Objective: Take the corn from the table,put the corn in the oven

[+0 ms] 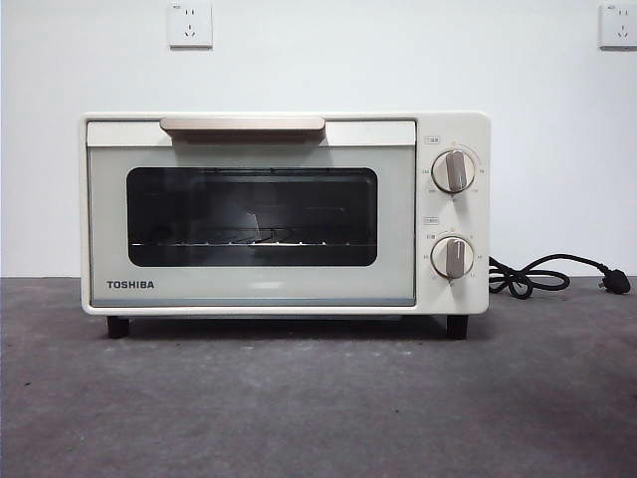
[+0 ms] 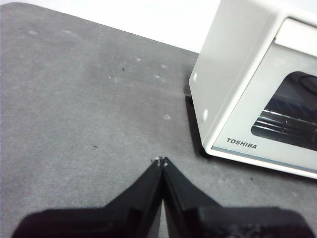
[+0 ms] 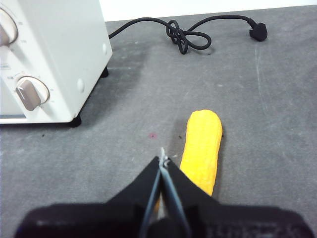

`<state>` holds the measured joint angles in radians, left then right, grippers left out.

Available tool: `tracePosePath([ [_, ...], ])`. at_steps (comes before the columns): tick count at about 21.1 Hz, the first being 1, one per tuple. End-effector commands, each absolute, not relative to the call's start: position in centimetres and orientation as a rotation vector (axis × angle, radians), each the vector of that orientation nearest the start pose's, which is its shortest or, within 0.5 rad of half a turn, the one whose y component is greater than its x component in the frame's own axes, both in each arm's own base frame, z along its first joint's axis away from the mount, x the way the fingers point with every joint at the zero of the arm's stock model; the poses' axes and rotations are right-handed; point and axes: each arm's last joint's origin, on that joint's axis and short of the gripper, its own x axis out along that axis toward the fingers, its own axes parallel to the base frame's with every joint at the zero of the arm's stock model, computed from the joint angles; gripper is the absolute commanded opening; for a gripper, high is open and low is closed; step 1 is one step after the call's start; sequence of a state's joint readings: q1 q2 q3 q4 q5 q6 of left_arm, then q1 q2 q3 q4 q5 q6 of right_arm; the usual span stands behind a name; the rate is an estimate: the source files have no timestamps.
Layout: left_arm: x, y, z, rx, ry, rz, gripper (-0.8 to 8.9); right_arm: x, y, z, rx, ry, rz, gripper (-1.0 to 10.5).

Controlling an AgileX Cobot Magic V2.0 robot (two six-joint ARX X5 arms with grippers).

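From the front, the oven (image 1: 286, 213) stands squarely on the table (image 1: 318, 398), door shut, its beige handle (image 1: 243, 124) along the top edge of the door. Through the dark glass a wire rack (image 1: 239, 239) shows faintly; nothing can be made out lying on it, though the glass is dim and reflective. Two knobs (image 1: 454, 171) sit one above the other on the panel at the door's side, and the small markings around them are too fine to read. A black cord (image 1: 542, 274) lies coiled on the table beside the oven, its plug loose at the end, and two wall sockets (image 1: 190, 24) are cut off at the picture's top edge. Neither arm and no corn appear in this view. In the left wrist view, the left gripper (image 2: 161, 161) hangs over bare table with its jaws pressed together, tips meeting, nothing between them; the oven's near corner with the TOSHIBA name sits close by, only part of its window in frame. In the right wrist view, the right gripper (image 3: 162, 157) also has its jaws closed tip to tip and grasps nothing. The corn (image 3: 202, 149) lies flat on the table just beside those tips, its rounded end pointing away from the gripper and its near end hidden behind the jaw, so whether they touch is unclear. The corn lies outside the oven, off the knob side, with the knotted cord farther beyond it.
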<state>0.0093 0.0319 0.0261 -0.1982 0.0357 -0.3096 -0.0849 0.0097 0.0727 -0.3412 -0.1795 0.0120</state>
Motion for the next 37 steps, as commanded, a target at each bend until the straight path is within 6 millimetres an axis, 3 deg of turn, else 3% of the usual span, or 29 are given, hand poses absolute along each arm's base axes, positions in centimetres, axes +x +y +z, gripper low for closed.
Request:
tracePosePath([
  [1,9.7,0.0,15.0,-0.335,0.202,0.008,-0.03,9.0,-0.3,15.3,0.076,0.277,0.085,0.0],
  [12,9.7,0.0,15.0,-0.338,0.198,0.007,-0.03,9.0,-0.3,15.3,0.585,0.294,0.01,0.0],
  [19,9.7,0.0,15.4,-0.342,0.161,0.001,-0.03,9.1,-0.6,15.8,0.587,0.209,-0.089,0.0],
  [31,9.7,-0.6,15.8,-0.414,0.174,-0.19,-0.04,9.2,-0.4,16.4,0.589,0.178,-0.014,0.0],
  [37,9.2,-0.7,19.0,-0.403,0.102,-0.24,-0.04,9.1,-0.3,17.9,0.609,0.1,0.057,0.0],
])
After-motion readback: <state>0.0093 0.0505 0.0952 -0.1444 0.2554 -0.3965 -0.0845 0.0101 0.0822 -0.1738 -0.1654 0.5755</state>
